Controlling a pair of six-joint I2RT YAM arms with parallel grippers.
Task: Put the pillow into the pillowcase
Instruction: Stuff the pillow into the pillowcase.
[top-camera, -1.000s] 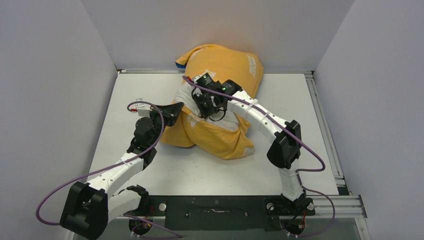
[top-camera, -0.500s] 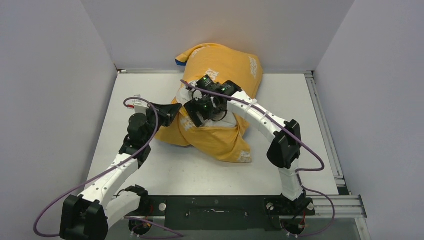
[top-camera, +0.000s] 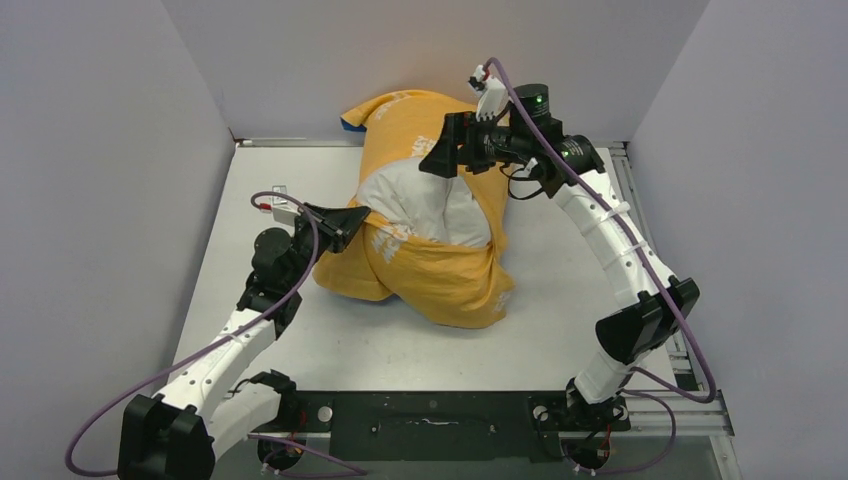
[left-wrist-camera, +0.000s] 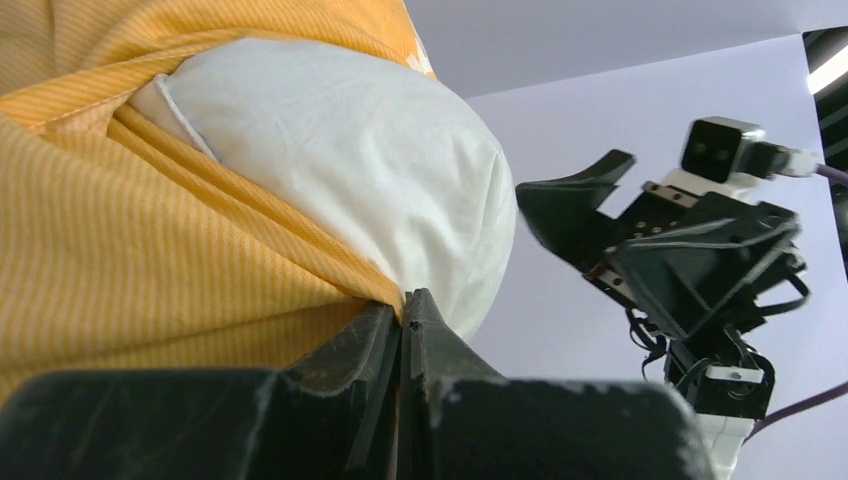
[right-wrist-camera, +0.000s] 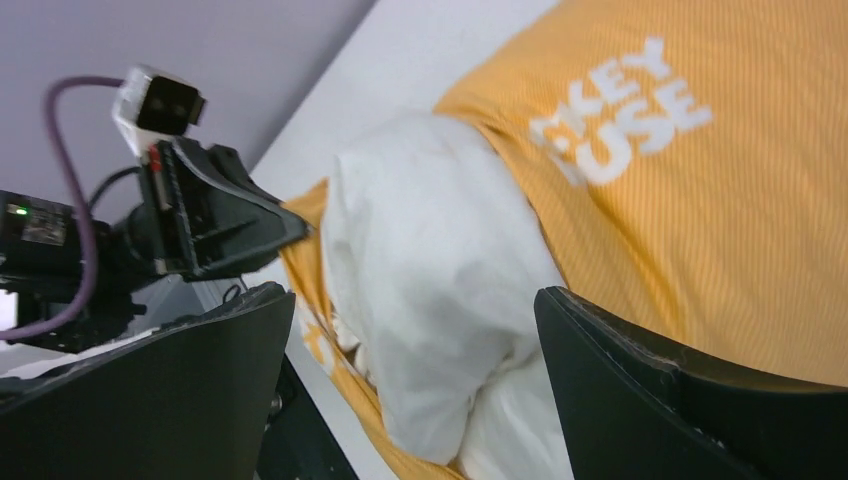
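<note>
**Pillow partly cased: left hand pins the hem, right hand hangs free**

The pillow (top-camera: 425, 205) lies on the tabletop (top-camera: 400, 345) towards the back wall, most of it already wrapped by the pillowcase (top-camera: 430, 285). Only a plump white bulge shows through the opening in the middle of the bundle. The orange face with white lettering covers the far end, and more orange cloth is bunched in a thick roll along the near side. A sliver of blue peeks out at the back corner.

The left hand (left-wrist-camera: 405, 312) is clamped together on the left edge of the case, where the orange cloth folds in beside the white bulge. Its likely purpose is to anchor the mouth, so the fabric cannot slide away while the pillow is worked deeper. The wrist view shows cloth running right into the tips, though exactly how much is caught between them is hidden, so the grip looks to be on the hem alone rather than on the pillow as well.

The right hand (top-camera: 445, 150) is raised above the far part of the bundle with its fingers wide apart and nothing in them. Its own camera looks down between them onto the exposed pillow and the lettering.

The job seems well along but unfinished. The bare bulge needs covering, probably by pushing it in or by drawing the bunched near edge over it.
</note>
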